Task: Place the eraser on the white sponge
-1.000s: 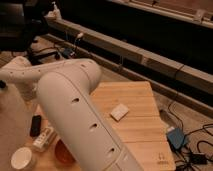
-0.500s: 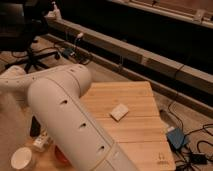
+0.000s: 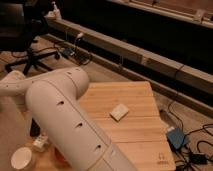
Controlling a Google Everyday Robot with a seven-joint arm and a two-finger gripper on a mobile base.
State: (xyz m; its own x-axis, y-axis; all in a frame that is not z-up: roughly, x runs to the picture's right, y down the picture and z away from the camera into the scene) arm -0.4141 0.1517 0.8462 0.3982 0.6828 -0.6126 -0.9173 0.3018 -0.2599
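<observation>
The white sponge (image 3: 119,112) is a small flat off-white pad lying on the wooden table (image 3: 135,95), right of the middle. The eraser (image 3: 34,128) shows as a short black block at the table's left edge, partly covered by my arm. My big white arm (image 3: 65,120) fills the left foreground and bends at a joint (image 3: 12,86) on the far left. My gripper is hidden behind the arm, somewhere over the table's left side, and does not show.
A white tube (image 3: 40,142) and a round white cup (image 3: 22,159) stand at the front left, near the eraser. An office chair (image 3: 27,52) stands on the floor behind. A blue box (image 3: 176,137) and cables lie on the floor to the right.
My arm has swung further left and toward the camera, covering more of the table's left side. The sponge has not moved.
</observation>
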